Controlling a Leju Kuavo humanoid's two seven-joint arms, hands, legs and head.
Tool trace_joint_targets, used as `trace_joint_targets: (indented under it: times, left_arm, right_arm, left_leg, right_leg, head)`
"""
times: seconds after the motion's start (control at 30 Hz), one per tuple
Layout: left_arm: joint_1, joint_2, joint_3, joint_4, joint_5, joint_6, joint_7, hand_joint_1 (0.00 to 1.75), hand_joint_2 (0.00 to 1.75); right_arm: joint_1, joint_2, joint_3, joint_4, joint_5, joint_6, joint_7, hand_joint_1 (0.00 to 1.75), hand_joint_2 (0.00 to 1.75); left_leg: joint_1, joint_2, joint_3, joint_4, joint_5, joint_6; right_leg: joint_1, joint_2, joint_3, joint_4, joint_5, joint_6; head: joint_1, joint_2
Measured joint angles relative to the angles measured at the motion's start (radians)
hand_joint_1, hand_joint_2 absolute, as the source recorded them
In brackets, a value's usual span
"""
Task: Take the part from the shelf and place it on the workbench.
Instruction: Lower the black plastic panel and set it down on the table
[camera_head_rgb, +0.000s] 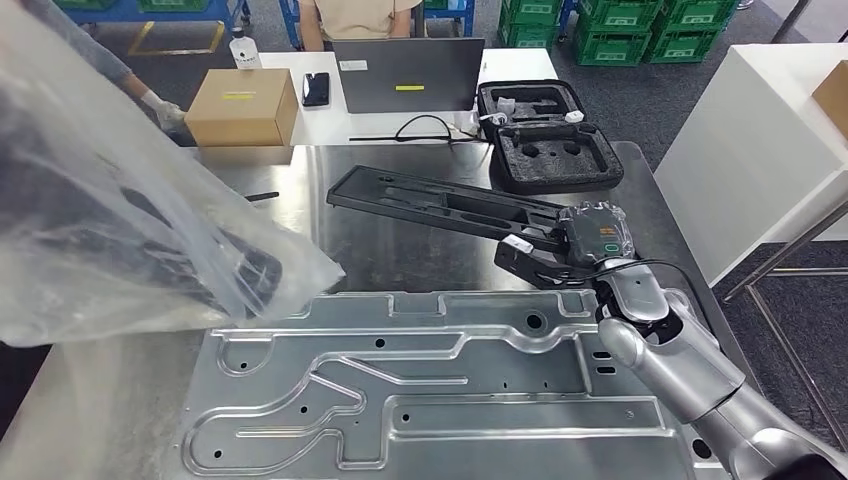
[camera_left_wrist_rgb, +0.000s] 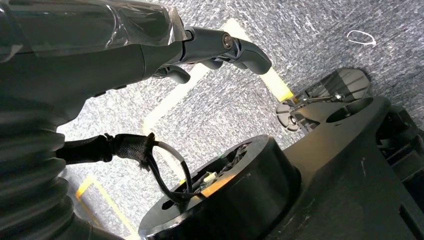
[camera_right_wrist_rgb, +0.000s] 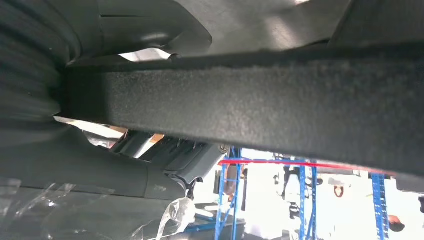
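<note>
Steel workbench under a large stamped metal plate at 6 o'clock. Long black part near centre, above the bench, clamped at its 3 o'clock end by right hand. Left hand over grey floor, fingers apart, holding nothing.

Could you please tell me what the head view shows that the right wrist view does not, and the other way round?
Head view alone: the embossed metal panel, a cardboard box, a laptop and an open foam case. Right wrist view alone: a red strip in the background. Both share the right hand gripping the long black part, seen close as a dark textured bar.
</note>
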Motion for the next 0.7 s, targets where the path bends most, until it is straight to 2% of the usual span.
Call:
trace_joint_targets:
  times: [0.07, 0.1, 0.17, 0.23, 0.27, 0.33, 0.37, 0.4, 0.43, 0.47, 0.5, 0.53, 0.57, 0.6, 0.7]
  left_arm:
    - [0.000, -0.001, 0.000, 0.000, 0.000, 0.001, 0.000, 0.00, 1.75]
    - [0.000, -0.001, 0.000, 0.000, 0.000, 0.003, 0.000, 0.00, 1.75]
    - [0.000, 0.000, 0.000, 0.000, 0.000, 0.012, 0.000, 0.00, 1.75]
    - [0.001, 0.000, 0.000, 0.000, 0.000, 0.019, 0.000, 0.00, 1.75]
    - [0.000, 0.000, 0.000, 0.000, 0.000, 0.020, -0.002, 0.00, 1.75]
    - [-0.001, 0.002, 0.001, 0.000, 0.000, 0.013, -0.006, 0.00, 1.75]
    - [-0.002, 0.004, 0.001, 0.000, 0.000, 0.003, -0.008, 0.00, 1.75]
    - [-0.003, 0.005, 0.001, 0.000, 0.000, -0.008, -0.010, 0.00, 1.75]
    - [-0.004, 0.006, 0.001, 0.000, 0.000, -0.017, -0.010, 0.00, 1.75]
    - [-0.003, 0.007, 0.000, 0.000, 0.000, -0.020, -0.008, 0.00, 1.75]
    - [0.000, 0.008, 0.000, 0.000, 0.000, -0.019, -0.005, 0.00, 1.75]
    - [0.003, 0.008, 0.000, 0.000, 0.000, -0.014, -0.002, 0.00, 1.75]
    - [0.005, 0.008, 0.000, 0.000, 0.000, -0.008, 0.000, 0.00, 1.75]
    - [0.007, 0.008, -0.001, 0.000, 0.000, -0.001, 0.000, 0.00, 1.75]
    - [0.006, 0.007, -0.001, 0.000, 0.002, 0.008, -0.008, 0.00, 1.75]
  right_arm:
    - [-0.004, 0.002, -0.001, -0.007, -0.015, -0.010, -0.001, 1.75, 1.75]
    - [-0.005, 0.004, -0.003, -0.012, -0.026, -0.020, -0.001, 1.75, 1.75]
    - [-0.010, 0.006, -0.007, -0.024, -0.052, -0.041, 0.003, 1.75, 1.75]
    - [-0.020, 0.006, -0.014, -0.041, -0.091, -0.067, 0.007, 1.75, 1.75]
    - [-0.026, 0.006, -0.018, -0.052, -0.116, -0.087, 0.009, 1.75, 1.75]
    - [-0.032, 0.005, -0.035, -0.074, -0.193, -0.167, 0.006, 1.75, 1.75]
    - [-0.029, 0.004, -0.050, -0.085, -0.249, -0.229, -0.003, 1.75, 1.75]
    - [-0.025, 0.002, -0.068, -0.099, -0.303, -0.292, -0.015, 1.75, 1.75]
    - [-0.024, -0.002, -0.086, -0.112, -0.337, -0.342, -0.029, 1.75, 1.75]
    - [-0.029, -0.006, -0.096, -0.126, -0.340, -0.356, -0.043, 1.75, 1.75]
    - [-0.042, -0.010, -0.097, -0.137, -0.323, -0.330, -0.058, 1.75, 1.75]
    - [-0.061, -0.013, -0.087, -0.144, -0.305, -0.265, -0.074, 1.75, 1.75]
    - [-0.083, -0.012, -0.066, -0.147, -0.303, -0.162, -0.089, 1.75, 1.75]
    - [-0.103, -0.009, -0.038, -0.148, -0.323, -0.030, -0.096, 1.75, 1.75]
    - [-0.127, 0.003, 0.047, -0.141, -0.392, 0.364, -0.084, 1.75, 1.75]
  left_leg:
    - [-0.005, 0.000, 0.000, 0.002, -0.005, -0.006]
    - [-0.006, 0.000, -0.001, 0.002, -0.006, -0.009]
    - [-0.007, 0.001, -0.003, 0.001, -0.008, -0.014]
    - [-0.005, 0.003, -0.014, 0.026, -0.029, -0.025]
    - [-0.004, 0.004, -0.031, 0.067, -0.055, -0.032]
    - [0.001, 0.006, -0.087, 0.204, -0.123, -0.043]
    - [0.002, 0.006, -0.114, 0.269, -0.147, -0.047]
    - [0.003, 0.006, -0.127, 0.304, -0.153, -0.050]
    - [0.003, 0.006, -0.122, 0.301, -0.141, -0.052]
    - [0.004, 0.006, -0.098, 0.254, -0.110, -0.052]
    - [0.005, 0.007, -0.064, 0.179, -0.072, -0.052]
    - [0.006, 0.009, -0.032, 0.107, -0.043, -0.052]
    - [0.007, 0.010, -0.008, 0.048, -0.027, -0.049]
    - [0.007, 0.011, 0.005, 0.015, -0.023, -0.045]
    - [0.008, 0.009, 0.015, -0.003, -0.025, -0.024]
  right_leg:
    - [0.003, 0.000, 0.061, -0.125, 0.039, -0.004]
    - [0.004, 0.001, 0.073, -0.150, 0.041, -0.006]
    - [0.005, 0.001, 0.074, -0.156, 0.040, -0.012]
    - [0.001, -0.001, 0.075, -0.160, 0.041, -0.020]
    - [-0.002, -0.002, 0.076, -0.162, 0.042, -0.024]
    - [-0.003, -0.003, 0.077, -0.161, 0.042, -0.028]
    - [-0.003, -0.004, 0.077, -0.161, 0.042, -0.028]
    - [-0.004, -0.004, 0.078, -0.161, 0.041, -0.028]
    - [-0.004, -0.005, 0.079, -0.161, 0.041, -0.028]
    - [-0.005, -0.005, 0.080, -0.160, 0.040, -0.027]
    - [-0.006, -0.004, 0.081, -0.160, 0.040, -0.025]
    - [-0.005, -0.002, 0.080, -0.159, 0.040, -0.023]
    - [-0.003, 0.003, 0.077, -0.158, 0.042, -0.019]
    - [-0.002, 0.008, 0.073, -0.159, 0.045, -0.015]
    - [0.000, 0.015, 0.070, -0.163, 0.050, 0.001]
  head:
    - [0.000, 0.000]
    - [0.000, 0.000]
    - [0.000, 0.000]
    - [-0.001, 0.000]
    - [-0.001, 0.000]
    - [-0.001, 0.000]
    - [-0.001, 0.000]
    - [-0.001, 0.000]
    - [-0.002, 0.000]
    - [-0.002, 0.000]
    - [-0.002, 0.000]
    - [-0.002, 0.000]
    - [-0.002, 0.000]
    - [-0.002, 0.000]
    - [-0.002, 0.000]
